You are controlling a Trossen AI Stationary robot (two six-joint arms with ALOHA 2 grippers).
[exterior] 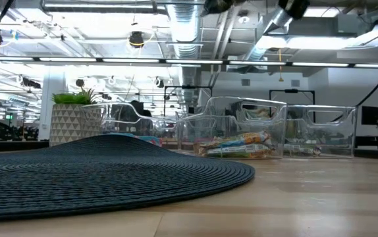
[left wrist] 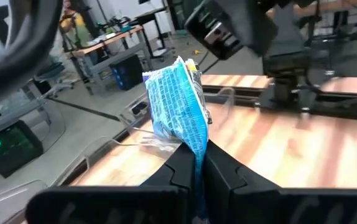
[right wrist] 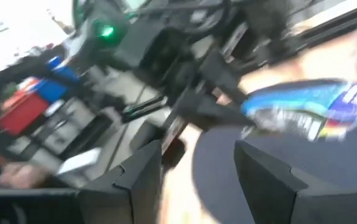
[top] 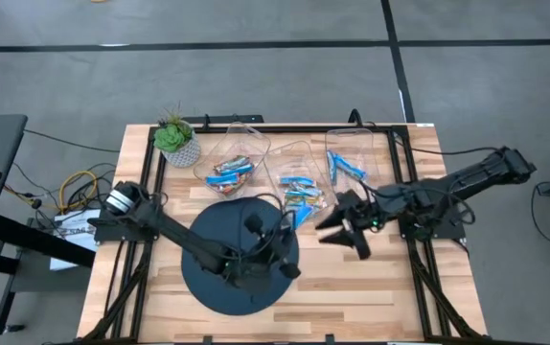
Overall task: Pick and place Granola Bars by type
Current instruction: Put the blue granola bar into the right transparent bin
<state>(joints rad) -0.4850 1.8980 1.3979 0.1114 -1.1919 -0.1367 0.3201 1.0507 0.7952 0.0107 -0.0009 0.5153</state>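
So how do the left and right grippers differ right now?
The left gripper is shut on a blue granola bar, while the right gripper is open and holds nothing. The left gripper is over the dark round mat; the right gripper is over bare table beside it. Both are dark two-finger grippers.

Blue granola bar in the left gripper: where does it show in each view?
High view: blue granola bar at the dark round mat's upper right edge, pinched in the left gripper.
Low view: not in it.
Left wrist view: centre, standing up from the shut fingers.
Right wrist view: right of centre, blurred.
Shared landmark: the mat, also across the left of the low view.
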